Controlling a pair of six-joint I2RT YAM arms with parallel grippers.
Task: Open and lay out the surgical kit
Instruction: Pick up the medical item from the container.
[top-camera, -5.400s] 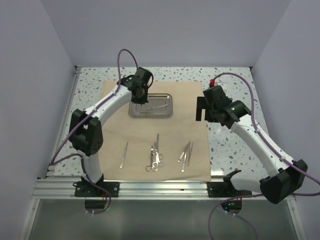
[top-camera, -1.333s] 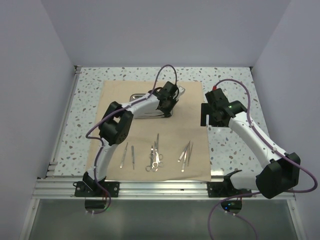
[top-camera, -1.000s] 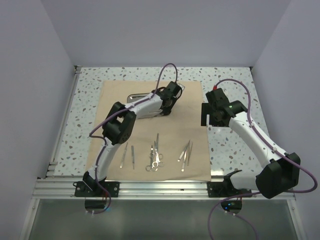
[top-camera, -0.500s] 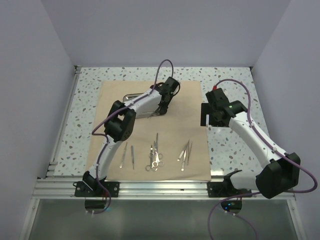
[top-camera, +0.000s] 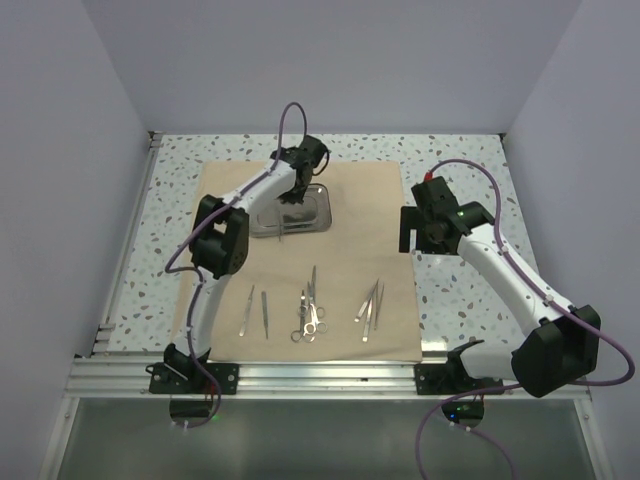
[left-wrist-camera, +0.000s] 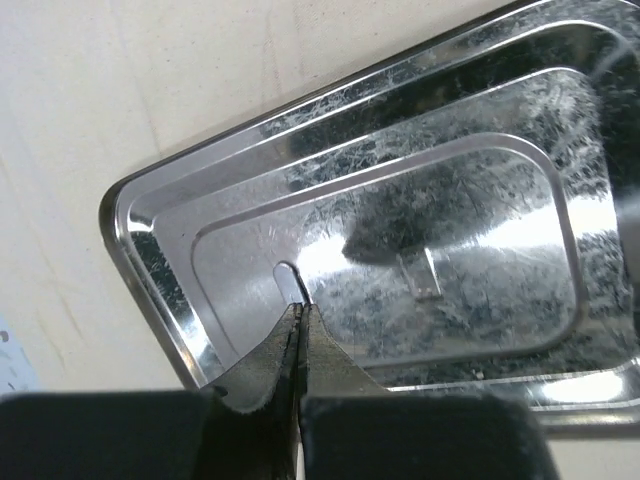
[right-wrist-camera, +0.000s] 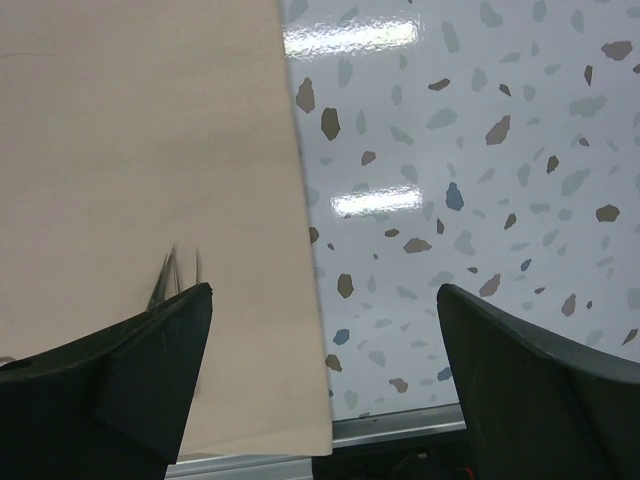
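The tan cloth (top-camera: 350, 250) lies spread flat on the table. The steel tray (top-camera: 316, 216) sits on its far part. My left gripper (top-camera: 295, 196) hangs over the tray. In the left wrist view it (left-wrist-camera: 297, 318) is shut on a thin silver instrument (left-wrist-camera: 287, 279) whose rounded tip pokes out just above the tray (left-wrist-camera: 160, 262). Two tweezers (top-camera: 256, 311), ring-handled scissors (top-camera: 310, 318) and more tweezers (top-camera: 370, 305) lie in a row on the near cloth. My right gripper (top-camera: 408, 230) is open and empty over the cloth's right edge (right-wrist-camera: 300, 250).
Speckled terrazzo table (top-camera: 460, 170) surrounds the cloth. An aluminium rail (top-camera: 300, 375) runs along the near edge. Grey walls close in the left, back and right sides. The right wrist view shows the table (right-wrist-camera: 480, 150) and the rail below.
My left gripper has swung from the tray's right end to over its middle, and the tray now sits a little further left. The right arm has moved down a little.
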